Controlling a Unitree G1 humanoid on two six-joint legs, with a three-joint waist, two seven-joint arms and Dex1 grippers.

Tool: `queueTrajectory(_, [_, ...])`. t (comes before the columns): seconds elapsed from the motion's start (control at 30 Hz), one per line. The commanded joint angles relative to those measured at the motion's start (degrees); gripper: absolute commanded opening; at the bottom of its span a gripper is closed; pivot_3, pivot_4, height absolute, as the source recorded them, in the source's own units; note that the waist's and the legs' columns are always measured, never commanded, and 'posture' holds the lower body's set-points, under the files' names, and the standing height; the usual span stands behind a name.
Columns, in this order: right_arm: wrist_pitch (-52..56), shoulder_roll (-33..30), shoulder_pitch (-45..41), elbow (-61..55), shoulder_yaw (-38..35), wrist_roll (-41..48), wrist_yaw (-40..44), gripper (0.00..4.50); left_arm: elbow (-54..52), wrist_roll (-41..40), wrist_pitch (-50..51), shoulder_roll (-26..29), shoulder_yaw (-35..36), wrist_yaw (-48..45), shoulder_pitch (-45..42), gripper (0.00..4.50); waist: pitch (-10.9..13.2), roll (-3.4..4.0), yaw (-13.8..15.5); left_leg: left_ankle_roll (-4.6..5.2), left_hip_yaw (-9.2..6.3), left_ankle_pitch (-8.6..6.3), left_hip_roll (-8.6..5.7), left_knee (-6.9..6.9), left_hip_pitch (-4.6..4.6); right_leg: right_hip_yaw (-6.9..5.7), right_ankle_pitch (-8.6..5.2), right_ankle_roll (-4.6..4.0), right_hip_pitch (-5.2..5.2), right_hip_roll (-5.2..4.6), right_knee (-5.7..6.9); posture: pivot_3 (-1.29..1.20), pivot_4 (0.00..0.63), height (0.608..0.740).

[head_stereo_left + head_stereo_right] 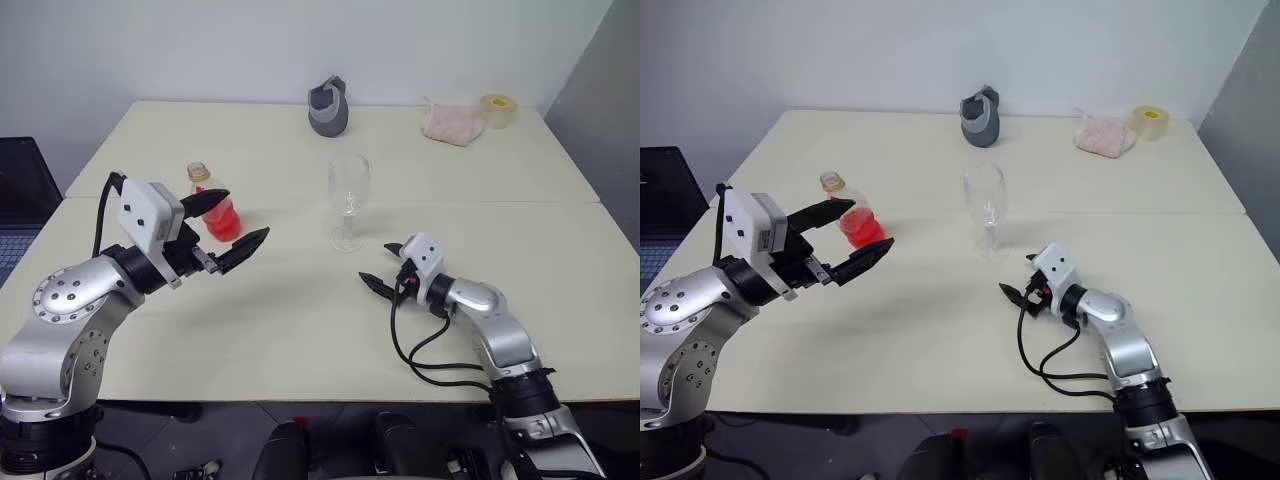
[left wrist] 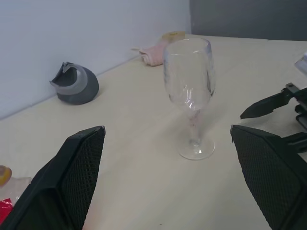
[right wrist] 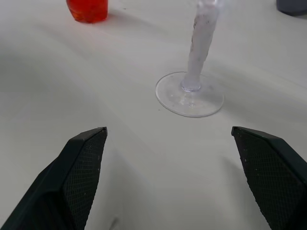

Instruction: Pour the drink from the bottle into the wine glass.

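The bottle [image 1: 212,205] stands on the left half of the table [image 1: 300,330], its lower part holding the red drink [image 1: 223,221]. The wine glass [image 1: 348,200] stands upright near the table's middle, and its bowl looks clear. My left gripper [image 1: 248,214] hovers open just in front of the bottle and points toward the glass [image 2: 189,91]; the bottle [image 2: 7,189] lies outside its fingers [image 2: 72,182]. My right gripper [image 1: 377,265] is open and low over the table, a short way before the glass's foot [image 3: 189,96], with nothing between its fingers [image 3: 76,177].
At the table's far edge sit a grey object [image 1: 328,108], a pink cloth [image 1: 452,122] and a roll of tape [image 1: 497,110]. A seam crosses the tabletop behind the glass. A black cable [image 1: 420,350] loops from my right wrist. A dark laptop [image 1: 15,200] is off the left side.
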Motion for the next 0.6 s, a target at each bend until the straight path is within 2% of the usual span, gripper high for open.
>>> queueTrajectory(0.03, [2.00,-2.09,1.22,-6.72,-0.29,2.53,1.98,4.44,-1.92,-1.14,-0.67,-0.26,1.76,0.84,-0.31,4.50,0.00,0.00,0.11,0.00,0.00,0.00,-0.01,0.00,0.00,0.00,0.00,0.00,0.00,0.00,0.00,0.00,0.150,0.740])
queueTrajectory(0.2, [3.38,-5.56,3.94,-14.79,-1.63,7.72,5.62,4.44,-3.29,-1.32,-0.53,-2.35,1.43,2.84,2.73,4.50,0.00,0.00,0.21,0.00,0.02,0.00,0.00,-0.02,-0.01,0.02,-0.01,0.02,0.00,-0.01,-0.04,0.00,0.150,0.740])
queueTrajectory(0.3, [5.12,-8.15,4.95,-19.72,-2.71,11.71,7.79,4.44,-2.48,1.31,-1.96,-5.08,0.72,5.88,6.31,4.50,0.02,-0.02,0.23,0.00,0.02,0.00,0.01,-0.01,-0.01,0.03,-0.02,0.03,0.00,-0.02,-0.05,0.00,0.150,0.740])
queueTrajectory(0.47, [6.16,-10.93,4.75,-23.48,-3.01,15.80,9.72,4.44,5.46,11.81,-10.08,-8.99,-0.84,11.60,9.29,4.50,0.01,-0.04,0.67,0.01,-0.06,0.00,0.00,0.00,0.03,-0.05,-0.06,0.10,0.04,0.00,-0.04,0.00,0.150,0.740])
queueTrajectory(0.6, [7.73,-11.63,2.80,-25.12,-3.39,18.13,9.44,4.44,12.34,17.29,-14.83,-13.02,-0.89,17.05,10.24,4.50,-0.01,-0.07,0.76,0.01,-0.04,0.00,-0.01,0.01,-0.01,-0.03,-0.11,0.18,0.04,-0.01,-0.08,0.00,0.150,0.740])
